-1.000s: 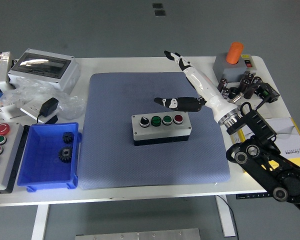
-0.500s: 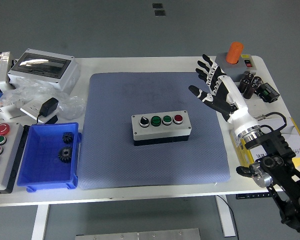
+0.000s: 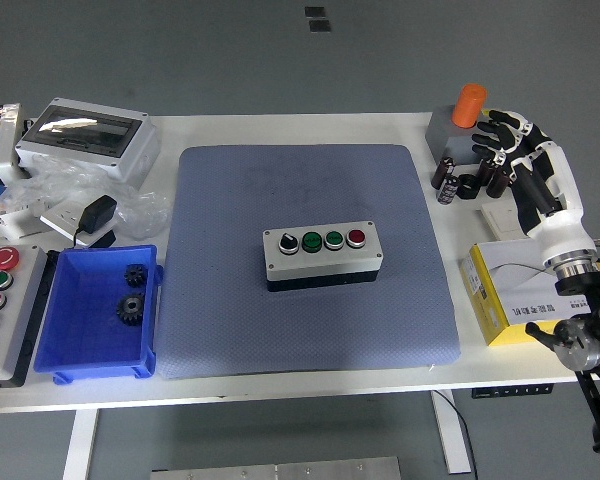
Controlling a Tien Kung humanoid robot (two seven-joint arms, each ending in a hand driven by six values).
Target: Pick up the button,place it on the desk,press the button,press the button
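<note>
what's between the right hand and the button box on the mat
Nothing visible. The right hand, open, hovers over the table's right side near the dark cylinders; bare blue mat lies between it and the button box.

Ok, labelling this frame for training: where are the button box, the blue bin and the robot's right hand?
button box (image 3: 324, 257): head view, grey top face.
blue bin (image 3: 81, 352): head view, bare floor.
right hand (image 3: 520, 160): head view, mid-hand.

right hand | raised at right edge | fingers spread, empty
</note>
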